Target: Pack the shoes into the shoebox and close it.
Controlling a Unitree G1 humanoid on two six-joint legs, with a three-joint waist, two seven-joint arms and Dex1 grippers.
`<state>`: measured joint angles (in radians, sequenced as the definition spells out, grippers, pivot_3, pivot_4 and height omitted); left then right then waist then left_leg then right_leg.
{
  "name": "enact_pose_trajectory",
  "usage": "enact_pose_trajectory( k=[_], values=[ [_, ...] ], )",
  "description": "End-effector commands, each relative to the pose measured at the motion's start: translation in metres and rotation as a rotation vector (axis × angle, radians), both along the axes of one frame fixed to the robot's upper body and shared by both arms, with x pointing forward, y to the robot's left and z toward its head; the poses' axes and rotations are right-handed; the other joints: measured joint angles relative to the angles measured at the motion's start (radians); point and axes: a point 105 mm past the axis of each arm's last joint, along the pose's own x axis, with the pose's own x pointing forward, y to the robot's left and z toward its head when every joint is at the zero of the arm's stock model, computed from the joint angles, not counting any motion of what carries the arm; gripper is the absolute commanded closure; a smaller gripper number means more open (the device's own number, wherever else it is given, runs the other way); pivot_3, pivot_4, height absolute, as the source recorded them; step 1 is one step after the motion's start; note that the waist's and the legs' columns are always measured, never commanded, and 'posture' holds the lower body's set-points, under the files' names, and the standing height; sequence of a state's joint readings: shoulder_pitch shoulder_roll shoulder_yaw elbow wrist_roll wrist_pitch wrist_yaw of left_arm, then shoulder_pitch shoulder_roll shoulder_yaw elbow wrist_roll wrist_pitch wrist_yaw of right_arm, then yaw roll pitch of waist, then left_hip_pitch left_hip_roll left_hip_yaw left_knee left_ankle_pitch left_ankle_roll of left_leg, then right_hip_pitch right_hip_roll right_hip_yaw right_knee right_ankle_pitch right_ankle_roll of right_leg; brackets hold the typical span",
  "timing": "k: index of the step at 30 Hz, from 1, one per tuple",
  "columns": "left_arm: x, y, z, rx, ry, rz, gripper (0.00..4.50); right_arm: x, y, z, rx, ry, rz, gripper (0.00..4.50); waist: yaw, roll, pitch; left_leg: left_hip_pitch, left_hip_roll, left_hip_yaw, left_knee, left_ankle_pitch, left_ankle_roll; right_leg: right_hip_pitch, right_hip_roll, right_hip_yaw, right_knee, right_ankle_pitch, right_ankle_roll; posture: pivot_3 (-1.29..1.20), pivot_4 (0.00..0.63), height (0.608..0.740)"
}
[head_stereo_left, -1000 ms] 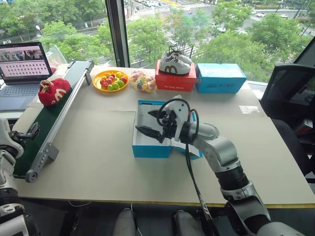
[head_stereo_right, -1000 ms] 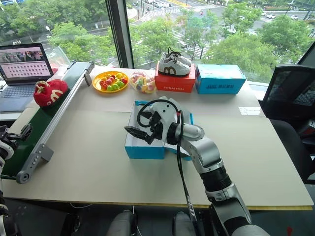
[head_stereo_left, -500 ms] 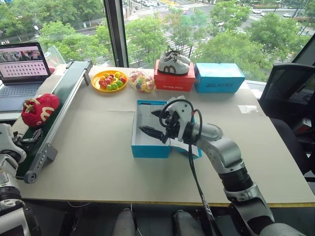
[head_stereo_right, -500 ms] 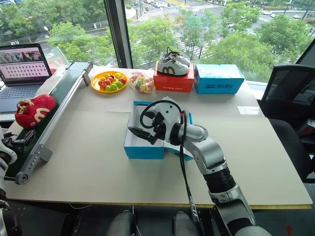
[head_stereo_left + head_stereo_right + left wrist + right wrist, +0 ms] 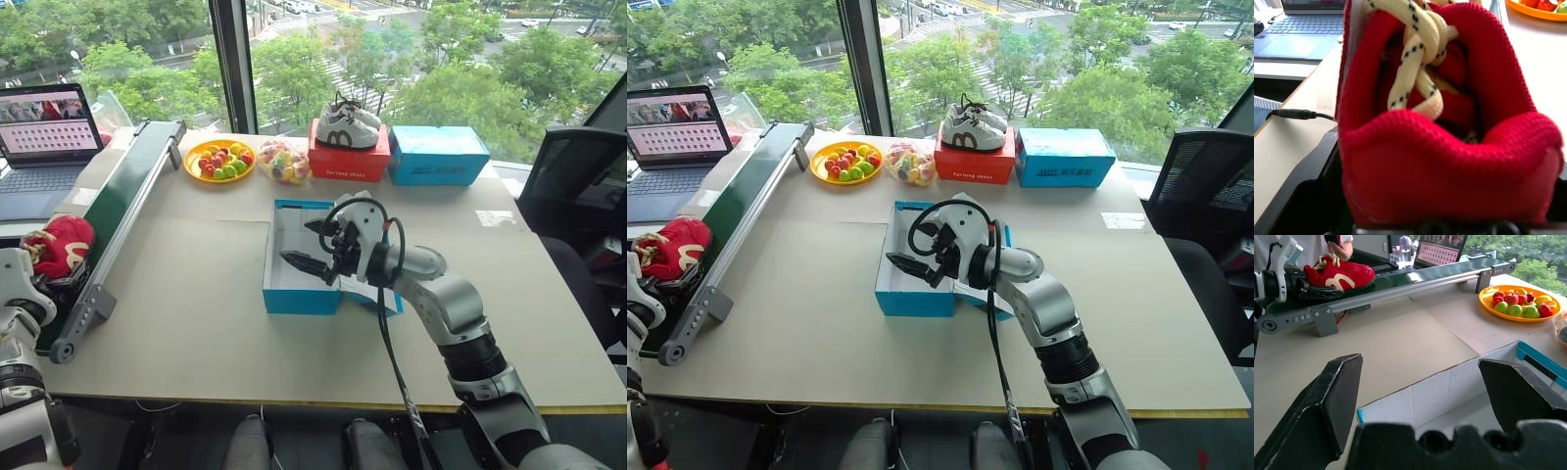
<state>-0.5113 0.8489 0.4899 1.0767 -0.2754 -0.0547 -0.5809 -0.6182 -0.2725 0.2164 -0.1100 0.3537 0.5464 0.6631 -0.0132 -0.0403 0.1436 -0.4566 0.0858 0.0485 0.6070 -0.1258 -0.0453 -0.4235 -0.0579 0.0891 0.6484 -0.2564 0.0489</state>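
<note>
The red shoes sit at the near end of the green conveyor, far left, with my left gripper closing around them, while my right gripper hovers spread over the open blue shoebox at table centre.

red shoes: 1
white sneakers: 2
blue boxes: 2
red boxes: 1
fruit plates: 1
laptops: 1

Left hand fingers hidden behind red shoe, shoebox lid behind right arm
</note>
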Motion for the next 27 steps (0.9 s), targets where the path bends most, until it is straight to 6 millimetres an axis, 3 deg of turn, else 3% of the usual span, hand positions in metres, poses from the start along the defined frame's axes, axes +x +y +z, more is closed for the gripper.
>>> enact_pose_trajectory(
  k=[1,3,5,11,14,19,22,27],
  values=[
    [0.008,-0.005,0.015,0.033,-0.050,-0.033,1.59,0.000,-0.003,0.020,0.016,-0.072,-0.012,0.00,0.001,0.000,0.000,0.000,0.000,0.000,0.000,0.000,0.000,0.000,0.000,0.000,0.000,0.000,0.000,0.00,0.150,0.740],
    [0.011,-0.010,0.016,0.025,-0.060,-0.050,1.96,0.000,-0.004,0.021,0.015,-0.073,-0.013,0.00,0.004,0.000,0.000,0.000,0.000,0.000,0.000,0.000,0.000,0.000,0.000,0.000,0.000,0.000,0.000,0.00,0.150,0.740],
    [0.016,-0.016,0.022,0.034,-0.082,-0.068,1.99,0.001,-0.004,0.023,0.020,-0.074,-0.012,0.00,0.008,0.000,0.000,0.000,0.000,0.000,0.000,0.000,-0.001,0.000,-0.001,-0.001,0.001,0.000,0.000,0.00,0.150,0.740],
    [0.038,-0.054,0.067,0.032,-0.233,-0.196,1.99,0.006,-0.011,0.041,0.138,-0.046,-0.023,0.00,0.019,-0.002,0.000,-0.003,0.000,0.000,0.001,0.001,-0.002,0.000,-0.001,-0.002,0.001,0.000,0.000,0.00,0.150,0.740],
    [0.055,-0.123,0.103,-0.012,-0.334,-0.406,1.99,0.008,-0.016,0.063,0.334,0.081,0.004,0.00,0.023,-0.003,0.001,-0.004,0.001,0.000,0.000,0.004,0.003,0.000,-0.001,-0.002,0.001,0.000,0.000,0.00,0.150,0.740],
    [0.057,-0.225,0.130,-0.068,-0.368,-0.703,1.99,0.013,-0.023,0.075,0.508,0.264,0.036,0.00,0.021,-0.004,0.001,-0.004,0.000,-0.001,0.001,0.004,0.003,0.001,0.000,-0.002,0.001,0.001,0.001,0.00,0.150,0.740],
    [0.049,-0.251,0.141,-0.106,-0.405,-0.793,1.99,0.017,-0.026,0.081,0.524,0.253,0.001,0.00,0.006,-0.003,0.001,-0.004,0.000,-0.002,0.001,0.005,0.004,0.001,0.000,-0.002,0.001,0.001,0.001,0.00,0.150,0.740],
    [0.035,-0.317,0.156,-0.233,-0.458,-1.002,1.99,0.027,-0.031,0.085,0.514,0.241,-0.059,0.00,-0.010,-0.003,0.001,-0.004,0.000,-0.003,0.001,0.005,0.005,0.000,0.001,-0.001,0.001,0.001,0.002,0.00,0.150,0.740]
  ],
)
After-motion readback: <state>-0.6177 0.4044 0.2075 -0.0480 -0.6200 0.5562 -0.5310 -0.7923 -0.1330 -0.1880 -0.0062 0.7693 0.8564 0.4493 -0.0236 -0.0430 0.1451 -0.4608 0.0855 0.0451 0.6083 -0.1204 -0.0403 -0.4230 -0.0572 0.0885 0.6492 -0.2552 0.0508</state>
